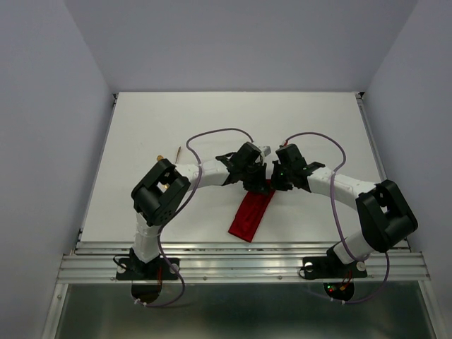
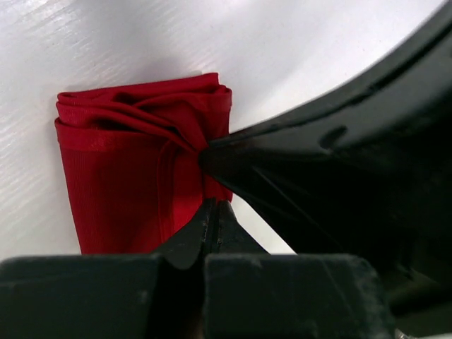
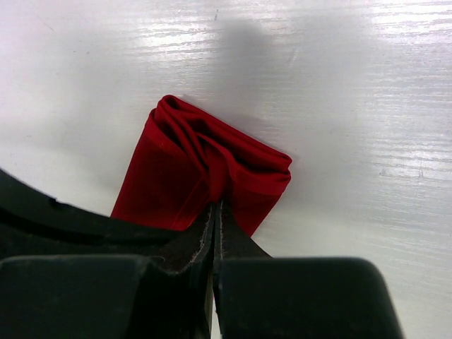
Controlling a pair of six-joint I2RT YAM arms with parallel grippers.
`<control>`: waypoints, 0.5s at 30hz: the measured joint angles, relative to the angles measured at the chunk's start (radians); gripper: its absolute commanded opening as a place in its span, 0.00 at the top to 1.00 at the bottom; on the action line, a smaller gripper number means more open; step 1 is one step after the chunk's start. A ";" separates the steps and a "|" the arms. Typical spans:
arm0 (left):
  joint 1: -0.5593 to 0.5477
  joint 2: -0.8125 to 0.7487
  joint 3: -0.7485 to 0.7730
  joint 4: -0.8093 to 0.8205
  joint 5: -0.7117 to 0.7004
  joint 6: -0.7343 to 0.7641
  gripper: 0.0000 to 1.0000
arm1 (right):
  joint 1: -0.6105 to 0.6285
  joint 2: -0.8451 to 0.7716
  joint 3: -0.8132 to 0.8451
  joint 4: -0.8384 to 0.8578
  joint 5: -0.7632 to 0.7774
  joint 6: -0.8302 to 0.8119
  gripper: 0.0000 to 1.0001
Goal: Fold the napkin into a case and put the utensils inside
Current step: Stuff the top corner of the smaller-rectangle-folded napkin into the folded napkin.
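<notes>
The red napkin (image 1: 250, 216) lies folded as a narrow strip in the middle of the table, angled toward the near left. Both grippers meet at its far end. My left gripper (image 1: 258, 185) is shut on a bunched fold of the cloth (image 2: 134, 183), its jaws pressed together (image 2: 214, 206). My right gripper (image 1: 277, 183) is shut on the same end (image 3: 212, 166), its jaws closed (image 3: 215, 206). Two slim utensil ends, one gold (image 1: 161, 157) and one paler (image 1: 179, 153), show behind the left arm; the rest of them is hidden.
The white table (image 1: 318, 120) is walled by grey panels at the back and sides. An aluminium rail (image 1: 240, 265) runs along the near edge, where both arm bases are bolted. The right gripper's dark body (image 2: 353, 183) fills the right of the left wrist view.
</notes>
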 measured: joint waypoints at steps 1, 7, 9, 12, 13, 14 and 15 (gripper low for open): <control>0.000 -0.009 0.003 -0.014 -0.002 0.008 1.00 | 0.000 0.000 0.000 0.000 0.000 0.000 0.99; 0.014 -0.064 0.003 -0.061 -0.007 0.032 1.00 | 0.000 0.000 0.000 0.000 0.000 0.000 0.99; 0.022 -0.085 0.002 -0.066 -0.008 0.037 1.00 | 0.000 0.000 0.000 0.000 0.000 0.000 0.99; 0.035 -0.121 -0.013 -0.064 -0.009 0.042 1.00 | 0.000 0.000 0.000 0.000 0.000 0.000 0.99; 0.043 -0.145 -0.027 -0.059 -0.008 0.043 1.00 | 0.000 0.000 0.000 0.000 -0.001 0.000 0.99; 0.048 -0.158 -0.035 -0.059 -0.011 0.043 1.00 | 0.000 0.000 0.000 0.000 -0.001 0.000 0.99; 0.053 -0.168 -0.043 -0.056 -0.014 0.043 1.00 | 0.000 0.000 0.000 0.000 -0.001 0.000 0.99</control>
